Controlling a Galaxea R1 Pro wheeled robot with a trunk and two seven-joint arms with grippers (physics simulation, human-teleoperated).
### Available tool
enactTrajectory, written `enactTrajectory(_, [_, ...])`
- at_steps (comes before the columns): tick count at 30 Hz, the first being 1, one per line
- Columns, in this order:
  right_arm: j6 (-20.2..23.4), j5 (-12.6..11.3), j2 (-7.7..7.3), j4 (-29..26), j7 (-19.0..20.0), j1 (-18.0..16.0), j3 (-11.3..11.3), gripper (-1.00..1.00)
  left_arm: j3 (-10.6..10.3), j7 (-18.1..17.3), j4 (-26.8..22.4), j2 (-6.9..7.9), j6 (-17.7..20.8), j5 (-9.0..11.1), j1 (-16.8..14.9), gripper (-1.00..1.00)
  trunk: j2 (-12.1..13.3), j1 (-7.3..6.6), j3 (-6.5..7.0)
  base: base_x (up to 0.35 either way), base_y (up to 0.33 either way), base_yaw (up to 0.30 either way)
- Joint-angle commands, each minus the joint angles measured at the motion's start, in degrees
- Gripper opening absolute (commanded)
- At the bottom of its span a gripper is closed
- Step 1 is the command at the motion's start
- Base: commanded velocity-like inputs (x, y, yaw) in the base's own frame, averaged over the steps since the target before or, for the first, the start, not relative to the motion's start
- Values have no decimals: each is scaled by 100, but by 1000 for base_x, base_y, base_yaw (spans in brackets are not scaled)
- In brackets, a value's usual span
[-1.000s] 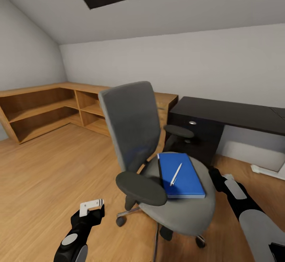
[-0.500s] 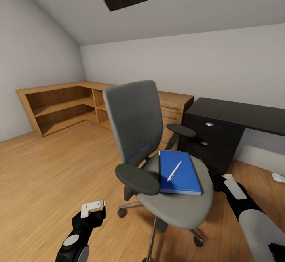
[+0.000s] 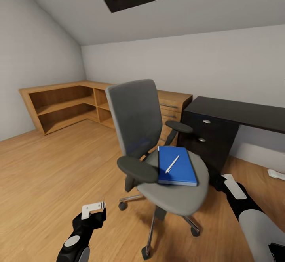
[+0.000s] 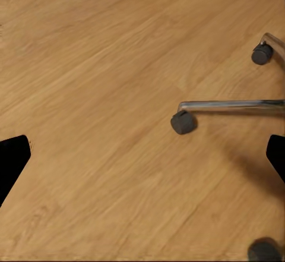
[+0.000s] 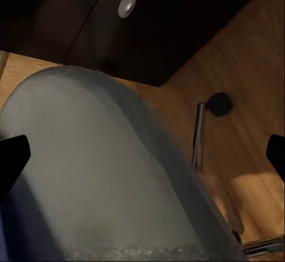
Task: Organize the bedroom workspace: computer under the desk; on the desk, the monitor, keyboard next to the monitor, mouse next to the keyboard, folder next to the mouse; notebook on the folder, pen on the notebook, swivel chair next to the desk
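While the head camera looks down across the room, the swivel chair point(image 3: 158, 151) sits dead centre on the wooden floor point(image 3: 51, 167), and on its grey seat lies the folder point(image 3: 176, 165), flat, bright blue. The pen point(image 3: 172, 163) rests on top of the folder, slanting across it. Out at two o'clock from the chair stands the desk point(image 3: 237, 113), its dark drawer unit point(image 3: 206, 139) just beside the chair's far armrest. At ten o'clock, a light wooden shelf unit point(image 3: 67, 103) runs along the wall. The left gripper point(image 3: 94, 210) hangs low at seven o'clock over bare floor, well apart from the chair. The right gripper point(image 3: 215, 180) sits at four o'clock, tucked close against the seat's edge.

Over to the left wrist: fingers point(image 4: 12, 164) spread wide, nothing between them, floor below and a chrome chair leg with its caster point(image 4: 183, 122) ahead.

Right wrist now: jaws wide as well, empty, looking at the grey seat point(image 5: 89, 173), with a silver drawer knob point(image 5: 127, 3) beyond at twelve o'clock
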Motion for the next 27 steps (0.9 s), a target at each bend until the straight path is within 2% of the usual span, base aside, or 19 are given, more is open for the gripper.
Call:
enactTrajectory(1, [24, -41, 1, -14, -32, -1, -14, 100, -11, 53, -7, 2, 14, 60, -4, 100, -3, -4, -6, -303, 0, 0])
enactTrajectory(14, [67, -52, 6, -14, -18, -1, -5, 100, -4, 53, -6, 6, 12, 60, -3, 100, -3, -4, -6, -285, 0, 0])
enactTrajectory(16, [254, -53, 63, -5, -18, -1, 1, 100, -4, 53, -9, 6, 12, 60, -4, 100, -3, -4, -6, -223, 0, 0])
enactTrajectory(27, [271, -49, 182, 28, -19, -1, -5, 100, -4, 53, -17, 6, 12, 61, -4, 100, -3, -4, -6, -190, 0, 0])
